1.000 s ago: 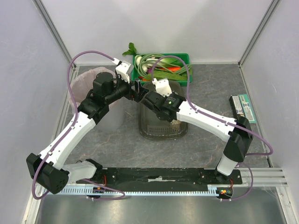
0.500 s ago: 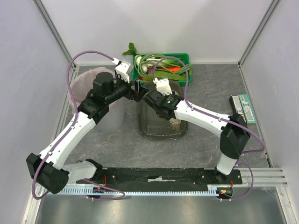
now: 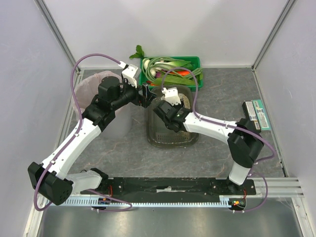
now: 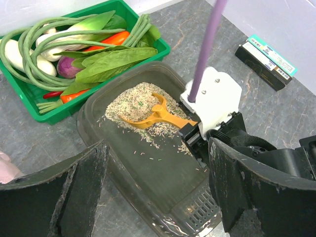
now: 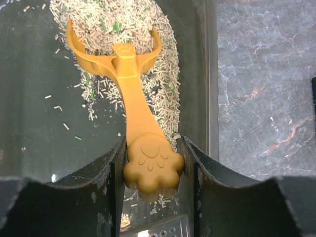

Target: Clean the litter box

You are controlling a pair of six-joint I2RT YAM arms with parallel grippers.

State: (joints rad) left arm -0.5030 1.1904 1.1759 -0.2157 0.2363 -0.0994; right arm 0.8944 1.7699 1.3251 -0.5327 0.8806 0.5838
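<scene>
Orange scoop (image 5: 132, 98) pinched by its paw-shaped handle in your right gripper (image 5: 153, 173).
Scoop head sits in litter at the far end of the litter box (image 3: 169, 139), beside the green vegetable crate (image 3: 195, 61); your left gripper (image 4: 158, 148) hovers spread above the box.

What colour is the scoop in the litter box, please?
The scoop is orange-yellow, paw-shaped at its handle end; clearest in the right wrist view.
</scene>
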